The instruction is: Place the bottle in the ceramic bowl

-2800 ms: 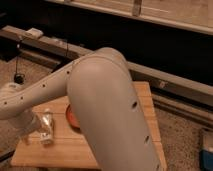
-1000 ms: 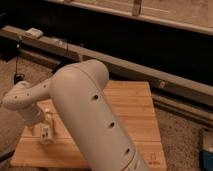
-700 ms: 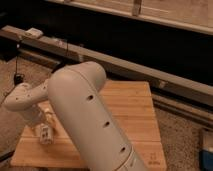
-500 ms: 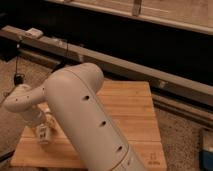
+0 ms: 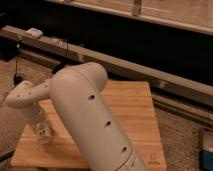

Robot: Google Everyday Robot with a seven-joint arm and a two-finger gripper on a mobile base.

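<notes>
Left of the pale slatted wooden table point(image 5: 137, 107): a thin black cable point(image 5: 17, 60) running down towards the floor, and above it a small white box point(image 5: 34, 33) resting on the long grey metal rail point(image 5: 130, 67) behind the table. Over the table's left end, pointing down: the white two-finger gripper point(image 5: 42, 130), at the tip of the bulky white robot arm point(image 5: 90, 117). Right at that tip, low over the table's left part: the small clear-whitish plastic bottle point(image 5: 45, 136), close to the wood. Apart, together or clamped on the bottle: cannot tell. Across the table's middle, covering much of it: the arm's thick segment. Right of the table: speckled floor point(image 5: 182, 132), then a blue block point(image 5: 207, 155) at the lower edge.
</notes>
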